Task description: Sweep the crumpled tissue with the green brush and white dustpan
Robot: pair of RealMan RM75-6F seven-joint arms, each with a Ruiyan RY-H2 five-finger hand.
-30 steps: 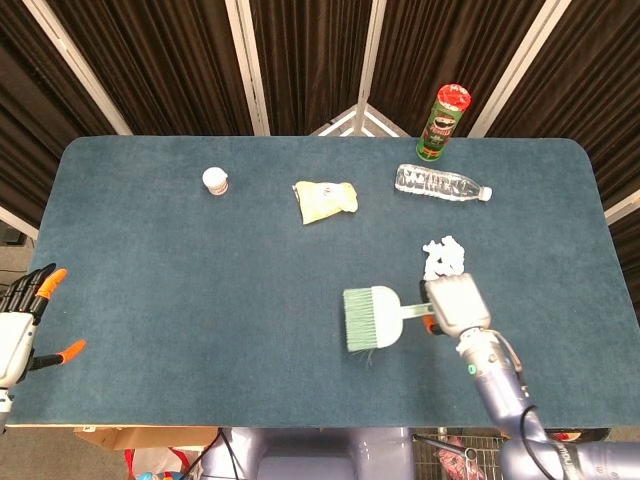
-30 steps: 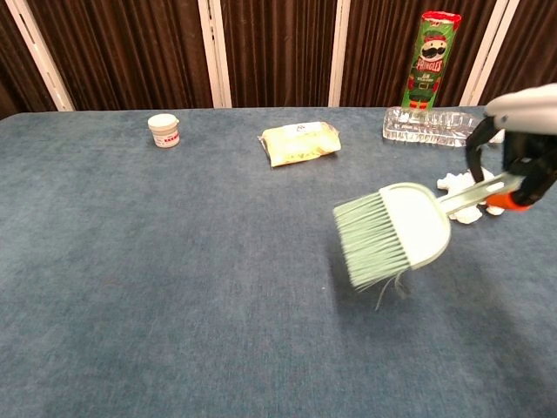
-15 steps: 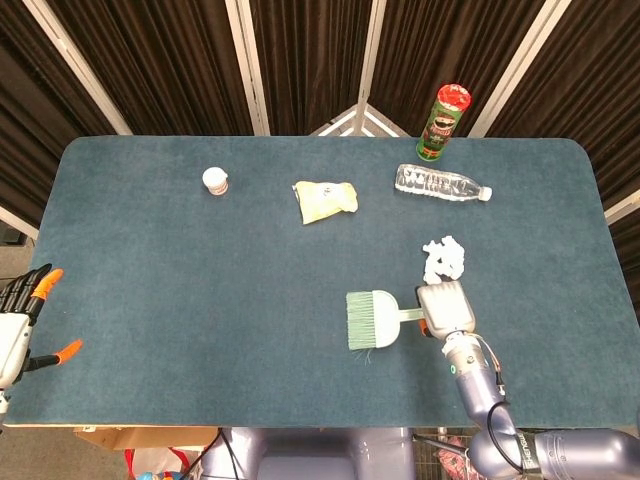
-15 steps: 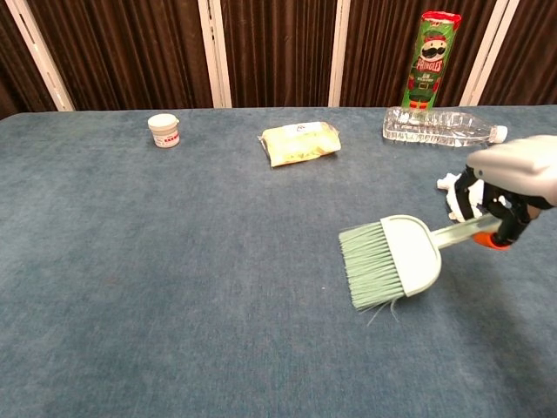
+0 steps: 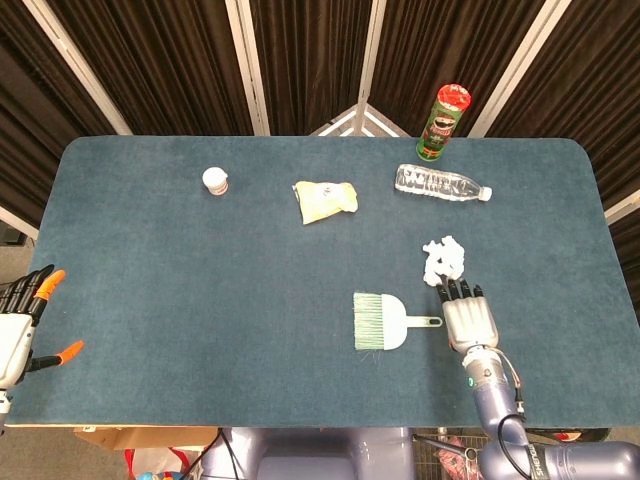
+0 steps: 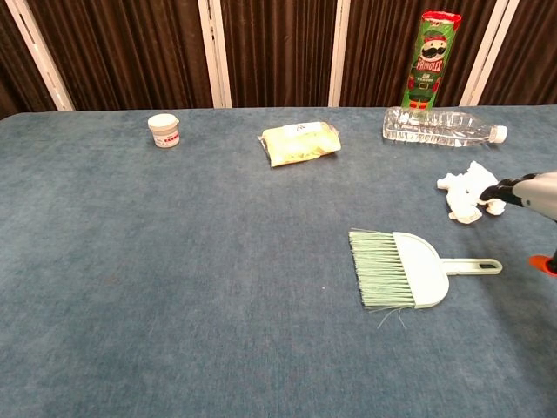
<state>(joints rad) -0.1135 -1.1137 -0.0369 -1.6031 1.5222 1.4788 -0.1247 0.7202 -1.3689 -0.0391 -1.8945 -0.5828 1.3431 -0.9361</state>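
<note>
Brush lying flat on the table; both hands holding nothing.
Head view: I am seeing the green brush (image 5: 381, 321) lying near right of centre, my right hand (image 5: 468, 319) hovering just right of its handle, fingers spread, tissue (image 5: 445, 257) just beyond; my left hand (image 5: 22, 325) is idling open off the near-left edge. Chest view: the brush (image 6: 407, 268) is lying bristles leftward, tissue (image 6: 467, 191) far right, beside the right hand (image 6: 533, 196).

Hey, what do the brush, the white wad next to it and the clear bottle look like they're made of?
Green brush: likely matte moulded plastic, smooth one-piece head and handle, fine synthetic-looking bristles. Crumpled tissue: thin soft paper, matte, irregular creases. Water bottle: clear glossy plastic, ribbed see-through wall, white cap.
</note>
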